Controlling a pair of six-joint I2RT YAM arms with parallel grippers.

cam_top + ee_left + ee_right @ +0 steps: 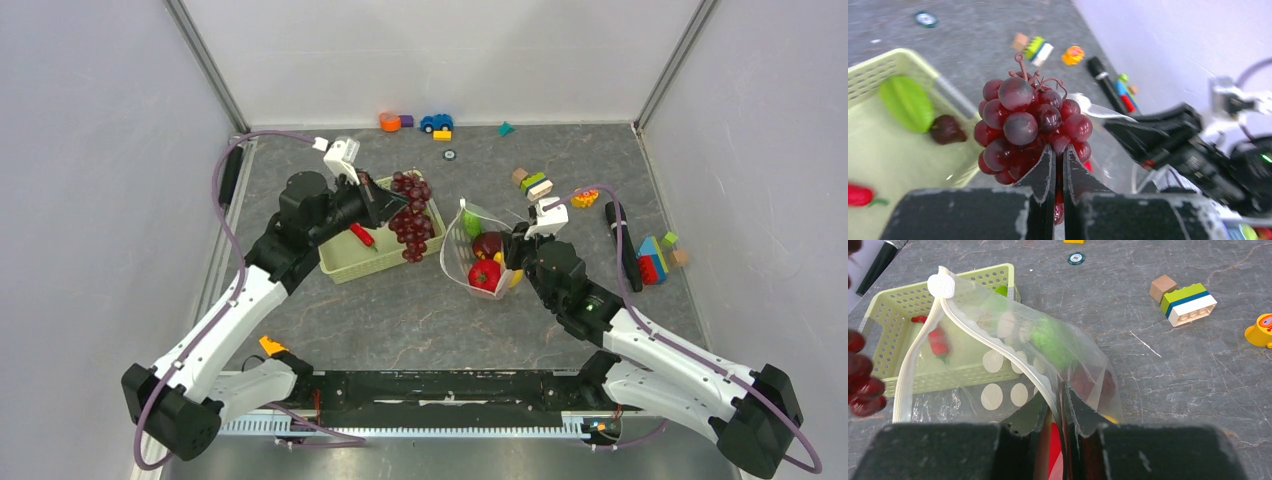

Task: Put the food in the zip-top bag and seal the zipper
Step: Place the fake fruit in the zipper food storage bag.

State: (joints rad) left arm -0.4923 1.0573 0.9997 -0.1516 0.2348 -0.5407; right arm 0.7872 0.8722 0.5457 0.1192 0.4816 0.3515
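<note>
Grape bunch (1023,127) pinched between the left jaws

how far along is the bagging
Done: a red piece, a green piece and a dark piece sit in the bag. In hand: the left gripper holds the grapes over the basket edge; the right gripper pinches the bag's open rim. Left: chili, leaf and brown piece in the basket, then the zipper, not yet shut.
</note>
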